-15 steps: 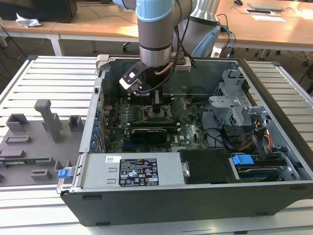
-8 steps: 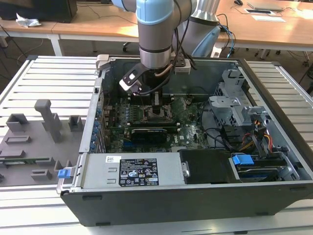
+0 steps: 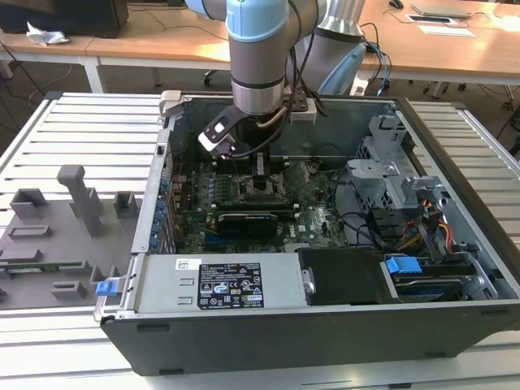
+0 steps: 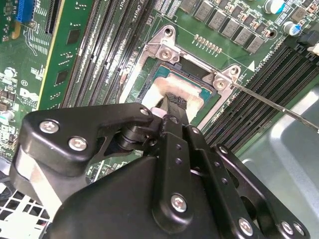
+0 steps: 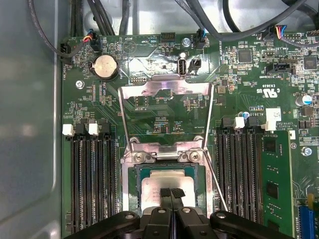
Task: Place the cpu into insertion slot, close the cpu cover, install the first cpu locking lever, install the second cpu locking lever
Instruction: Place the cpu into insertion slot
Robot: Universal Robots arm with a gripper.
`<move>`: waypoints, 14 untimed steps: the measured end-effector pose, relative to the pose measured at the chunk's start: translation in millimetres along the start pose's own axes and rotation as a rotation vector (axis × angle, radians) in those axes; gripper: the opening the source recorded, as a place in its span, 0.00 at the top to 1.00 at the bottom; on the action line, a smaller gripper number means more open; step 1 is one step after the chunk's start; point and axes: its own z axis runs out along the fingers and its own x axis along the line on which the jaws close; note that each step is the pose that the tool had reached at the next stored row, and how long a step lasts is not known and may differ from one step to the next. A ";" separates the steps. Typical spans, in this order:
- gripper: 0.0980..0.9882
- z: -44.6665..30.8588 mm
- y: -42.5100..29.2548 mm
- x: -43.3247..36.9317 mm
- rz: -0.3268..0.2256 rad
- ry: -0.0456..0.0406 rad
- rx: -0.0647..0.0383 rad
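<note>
Honestly my worry: if the gripper (image 5: 172, 194) presses off-centre, the flat square pale-beige cpu (image 5: 158, 183) could tilt in the black-bordered square insertion slot (image 5: 133, 196) and bend pins. Its fingers (image 4: 176, 102) are pressed together, holding nothing, tips apparently resting on the chip's face. The thin silvery cpu cover (image 5: 167, 88) is flipped open.

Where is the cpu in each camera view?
Exterior view: cannot tell it apart; insertion slot lies mid-board under the arm.
First wrist view: cpu lies in the slot, at the shut jaws' tips.
Second wrist view: cpu just beyond the jaws.
Shared landmark: the insertion slot.
</note>
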 end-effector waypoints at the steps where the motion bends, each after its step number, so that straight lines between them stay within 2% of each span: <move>1: 0.99 0.0 0.0 0.0 0.000 0.0001 0.000; 3: 0.99 -1.5 0.2 0.1 0.000 0.0008 0.000; 14: 0.99 -22.1 1.9 0.1 0.000 -0.0024 0.000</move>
